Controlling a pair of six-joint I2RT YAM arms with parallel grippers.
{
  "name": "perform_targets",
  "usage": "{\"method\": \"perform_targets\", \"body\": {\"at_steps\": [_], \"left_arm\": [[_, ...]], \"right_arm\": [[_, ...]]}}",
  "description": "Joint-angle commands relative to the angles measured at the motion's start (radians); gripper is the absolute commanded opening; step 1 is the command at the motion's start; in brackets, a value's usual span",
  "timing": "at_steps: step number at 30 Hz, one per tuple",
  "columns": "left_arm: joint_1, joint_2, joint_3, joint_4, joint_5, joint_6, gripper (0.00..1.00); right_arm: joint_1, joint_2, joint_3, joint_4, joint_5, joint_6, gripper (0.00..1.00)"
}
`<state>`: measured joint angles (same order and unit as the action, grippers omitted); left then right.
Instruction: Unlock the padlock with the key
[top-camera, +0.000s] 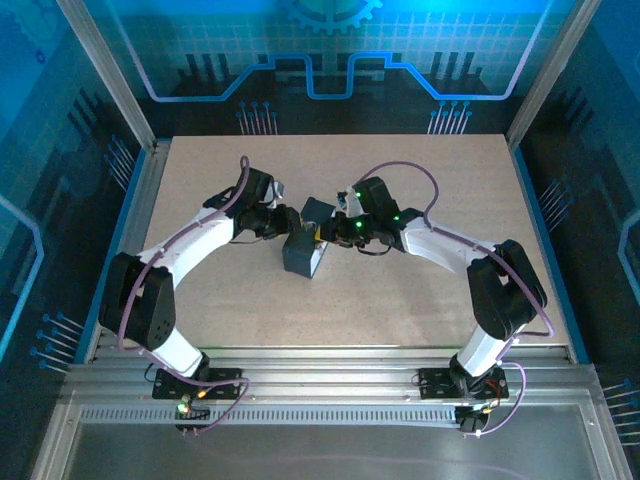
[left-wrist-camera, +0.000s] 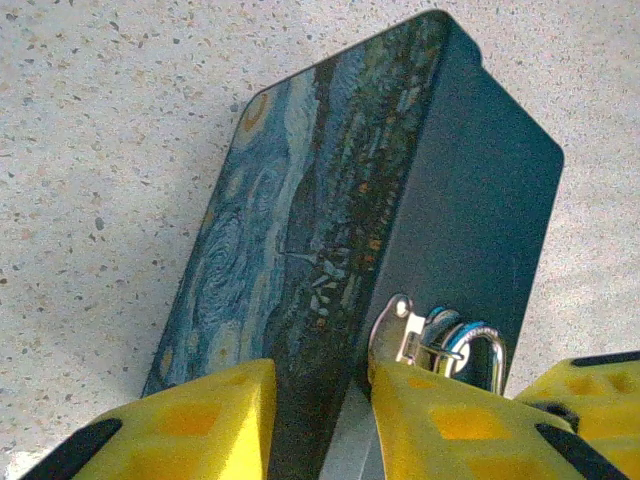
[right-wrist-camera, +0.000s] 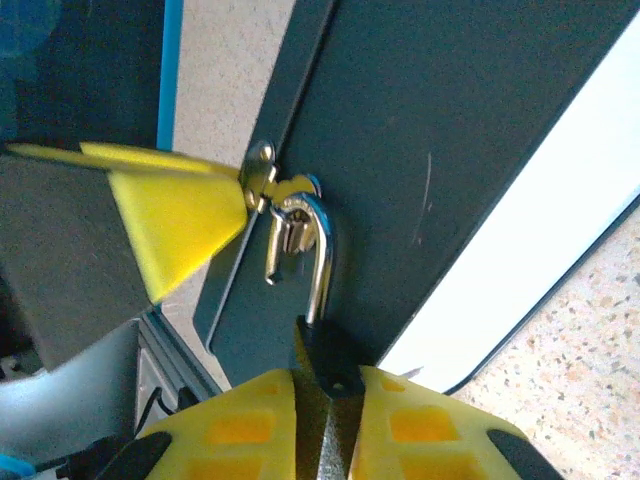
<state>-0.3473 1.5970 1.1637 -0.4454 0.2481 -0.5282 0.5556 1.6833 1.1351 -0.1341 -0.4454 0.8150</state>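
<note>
The swirl-painted box (top-camera: 301, 252) stands on the table between both arms. My left gripper (left-wrist-camera: 320, 420) is partly open and closing at the box's edge, one yellow finger (left-wrist-camera: 200, 425) on the painted face and the other beside the metal hasp (left-wrist-camera: 398, 330). The padlock (right-wrist-camera: 330, 362) hangs from the hasp (right-wrist-camera: 262, 178) by its silver shackle (right-wrist-camera: 322, 262). One leg of the shackle ends free, out of the dark body. My right gripper (right-wrist-camera: 330, 420) is shut on the padlock's body. The key is hidden. The left gripper's yellow finger (right-wrist-camera: 180, 215) touches the hasp from the left.
The tabletop (top-camera: 420, 300) is bare speckled board around the box. Metal frame posts and blue walls (top-camera: 90, 200) enclose it on three sides. A slotted aluminium ledge (top-camera: 330, 365) runs along the near edge by the arm bases.
</note>
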Motion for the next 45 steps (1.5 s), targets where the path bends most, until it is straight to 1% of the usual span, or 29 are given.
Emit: {"method": "perform_targets", "body": {"at_steps": [1,6,9,11,13,15,22,24,26,28,29,32,35,39,42,45], "left_arm": [[-0.050,0.019,-0.051,-0.106,0.009,-0.025,0.32],[-0.054,0.015,-0.065,-0.086,0.017,-0.057,0.31],[-0.054,0.013,-0.064,-0.083,0.019,-0.071,0.31],[-0.054,0.012,-0.061,-0.080,0.024,-0.076,0.31],[-0.056,0.012,-0.062,-0.070,0.037,-0.091,0.30],[-0.064,0.012,-0.061,-0.066,0.039,-0.100,0.30],[-0.078,-0.012,-0.089,-0.044,0.002,-0.137,0.29],[-0.078,-0.011,-0.091,-0.044,-0.002,-0.143,0.29],[-0.077,-0.010,-0.090,-0.044,-0.008,-0.148,0.29],[-0.077,-0.015,-0.085,-0.046,-0.013,-0.151,0.33],[-0.076,-0.019,-0.080,-0.047,-0.015,-0.152,0.35],[-0.077,-0.026,-0.058,-0.057,-0.022,-0.150,0.37],[-0.076,-0.021,-0.038,-0.062,-0.016,-0.149,0.39],[-0.075,-0.031,-0.031,-0.042,0.008,-0.150,0.43],[-0.076,-0.039,-0.021,-0.045,0.019,-0.147,0.45],[-0.072,-0.049,-0.018,-0.050,0.024,-0.148,0.47]], "right_arm": [[-0.016,0.002,0.020,-0.022,0.096,0.004,0.03],[-0.020,-0.007,0.015,0.010,0.111,0.025,0.00],[-0.017,0.001,0.026,0.013,0.083,0.018,0.00],[-0.011,0.001,0.022,0.015,0.089,0.016,0.00],[-0.004,-0.004,0.011,0.018,0.128,0.028,0.00],[-0.002,-0.014,-0.014,0.059,0.171,0.063,0.00],[0.010,-0.057,-0.084,0.161,0.373,0.207,0.00],[0.016,-0.053,-0.084,0.176,0.388,0.219,0.00],[0.020,-0.041,-0.071,0.169,0.377,0.217,0.00],[0.016,-0.041,-0.074,0.165,0.370,0.212,0.00],[0.009,-0.050,-0.082,0.158,0.371,0.203,0.00],[-0.026,-0.095,-0.110,0.133,0.376,0.167,0.00],[-0.074,-0.155,-0.149,0.160,0.333,0.120,0.02],[-0.126,-0.211,-0.177,0.104,0.336,0.053,0.03],[-0.179,-0.213,-0.223,0.076,0.322,0.021,0.04],[-0.222,-0.177,-0.278,0.072,0.295,-0.019,0.06]]}}
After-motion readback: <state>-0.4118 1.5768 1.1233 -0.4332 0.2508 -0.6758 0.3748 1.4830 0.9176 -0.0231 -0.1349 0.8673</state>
